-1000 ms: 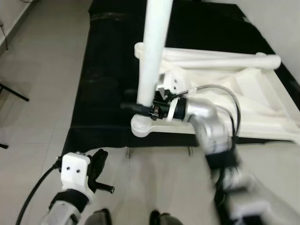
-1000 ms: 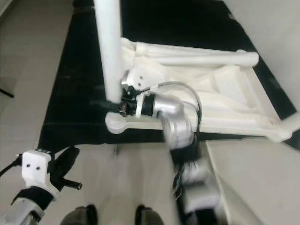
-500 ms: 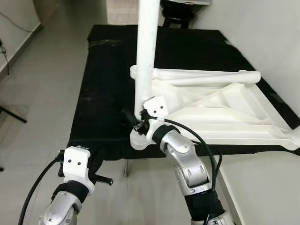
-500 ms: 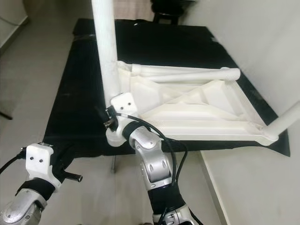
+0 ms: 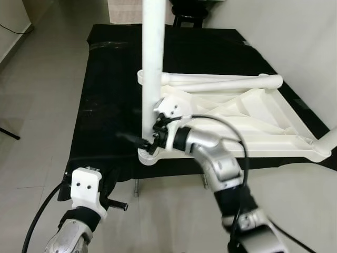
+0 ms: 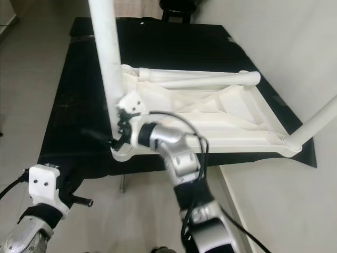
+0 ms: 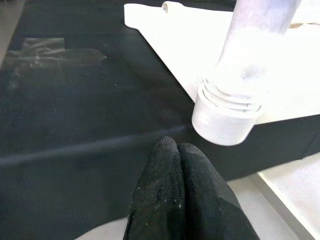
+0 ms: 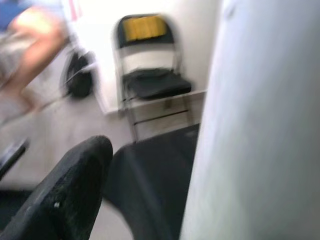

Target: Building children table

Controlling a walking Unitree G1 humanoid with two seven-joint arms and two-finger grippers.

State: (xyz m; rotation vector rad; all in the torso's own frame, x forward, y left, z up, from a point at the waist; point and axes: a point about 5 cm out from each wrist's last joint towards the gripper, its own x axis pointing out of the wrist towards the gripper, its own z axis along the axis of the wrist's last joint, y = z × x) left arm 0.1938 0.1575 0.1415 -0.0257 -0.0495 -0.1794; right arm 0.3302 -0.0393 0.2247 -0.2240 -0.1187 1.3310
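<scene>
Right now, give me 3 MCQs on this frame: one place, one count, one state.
1. Where is the right claw?
A. At the base of the upright leg
B. On the floor
C. On the far lying leg

2. How many legs stand fitted in the upturned tabletop?
A. None
B. Two
C. Four

3. How are the left claw's fingers?
A. Spread wide
B. Pressed together
C. Clamped on a leg

Answers: 1 A, the claw sits by the upright leg just above its corner socket. 2 B, that leg plus a corner leg at the right corner; a third leg lies flat. 3 B, the left claw shows both fingers touching, holding nothing.
</scene>
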